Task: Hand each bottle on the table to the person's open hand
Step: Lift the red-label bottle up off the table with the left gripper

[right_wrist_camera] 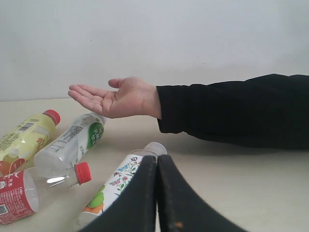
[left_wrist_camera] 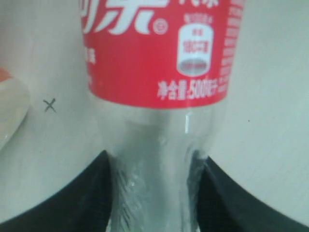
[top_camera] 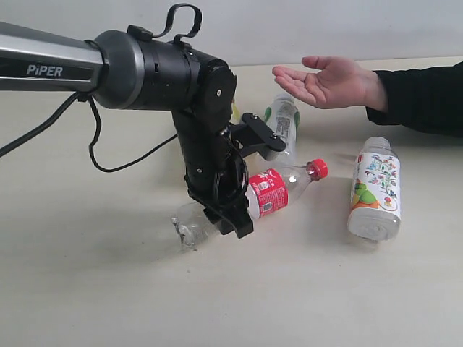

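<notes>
While aslant, bottle (top_camera: 269, 191) inside left end effector (top_camera: 230, 218)

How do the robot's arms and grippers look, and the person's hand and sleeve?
The left arm has a silver-grey tube marked PiPER in white, then rounded black joints with thin black cables looping around. Both the left gripper and the right gripper have smooth black fingers. The person's hand is bare, light-skinned, with a black sleeve.

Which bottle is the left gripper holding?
The red-label, red-cap bottle; left gripper clamps its clear body. The yellow bottle, white-green bottle and floral bottle lie free.
</notes>
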